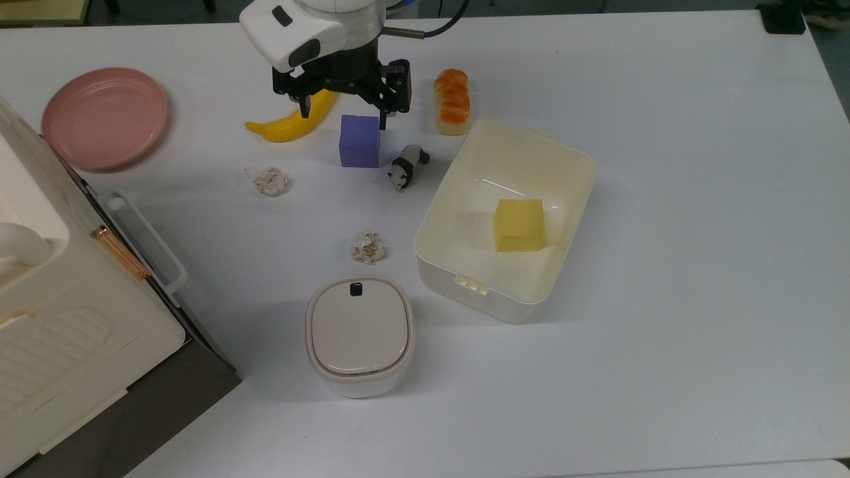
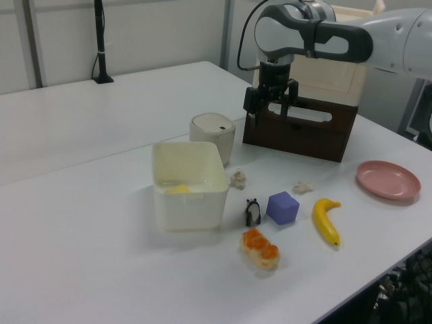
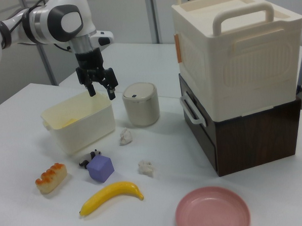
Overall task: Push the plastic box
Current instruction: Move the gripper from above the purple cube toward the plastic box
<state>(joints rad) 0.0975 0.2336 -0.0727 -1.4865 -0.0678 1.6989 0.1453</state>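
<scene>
The gripper (image 1: 344, 109) is hanging above the table (image 1: 664, 199) with its fingers spread apart and holding nothing. The plastic box (image 1: 465, 265) is sitting apart from it, toward the top view's lower right, with a yellow block (image 1: 519, 226) inside.

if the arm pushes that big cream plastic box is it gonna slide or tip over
The plastic box will probably slide, not tip: it sits low and wide on the smooth white table. It looks thin-walled and light, so it may swivel if pushed off-centre. The loose yellow block inside could shift.
</scene>
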